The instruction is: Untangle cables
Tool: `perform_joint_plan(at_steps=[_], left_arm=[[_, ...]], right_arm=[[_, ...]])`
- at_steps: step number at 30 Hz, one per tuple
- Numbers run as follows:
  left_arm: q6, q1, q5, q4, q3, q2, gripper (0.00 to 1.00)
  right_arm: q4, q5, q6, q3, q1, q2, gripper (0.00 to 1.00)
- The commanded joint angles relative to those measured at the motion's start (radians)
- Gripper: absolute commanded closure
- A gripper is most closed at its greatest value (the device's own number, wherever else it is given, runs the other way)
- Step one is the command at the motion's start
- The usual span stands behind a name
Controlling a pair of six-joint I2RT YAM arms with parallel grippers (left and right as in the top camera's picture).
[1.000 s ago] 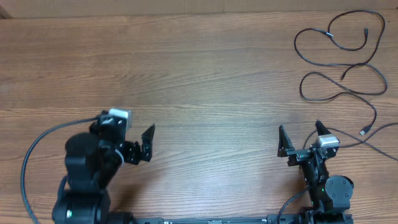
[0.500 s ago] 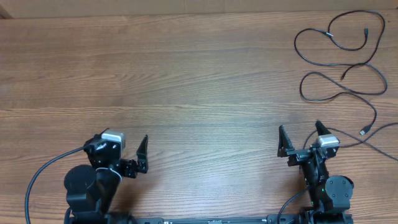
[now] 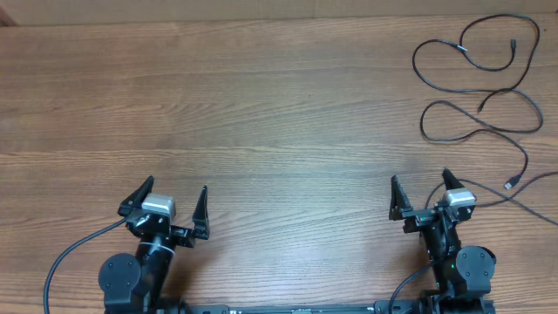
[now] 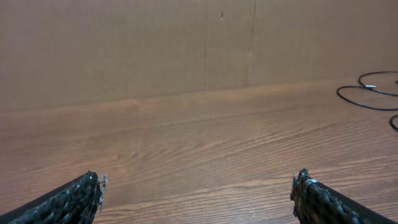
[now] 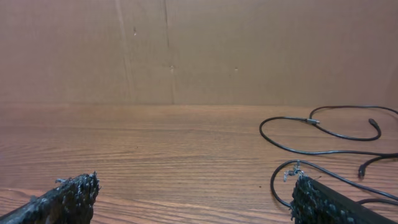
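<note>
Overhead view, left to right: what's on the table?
left gripper, open → right gripper, open → cables, loose loops at the far right, further back on the table.

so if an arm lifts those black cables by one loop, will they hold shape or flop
Probably floppy: the cables lie in loose, wandering curves flat on the table. Likely light, being so thin. Loops cross, so lifting one may drag others.
</note>
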Motion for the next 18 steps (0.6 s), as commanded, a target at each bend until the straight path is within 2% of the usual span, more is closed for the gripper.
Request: perform_joint_plan(at_steps=[1,10,18], left_arm=[[-0.032,0.005,0.009,0.053,-0.043,-0.039,0.00],[-0.033,0.005,0.005,0.171,-0.096,-0.090,0.00],[-0.142,0.005,0.000,0.362,-0.215,-0.110,0.00]], right_arm=[[0.004,0.012,-0.004,-0.010,0.005,-0.010,0.00],[0.004,0.012,-0.004,-0.010,0.005,-0.010,0.00],[0.004,0.012,-0.004,-0.010,0.005,-0.010,0.00]])
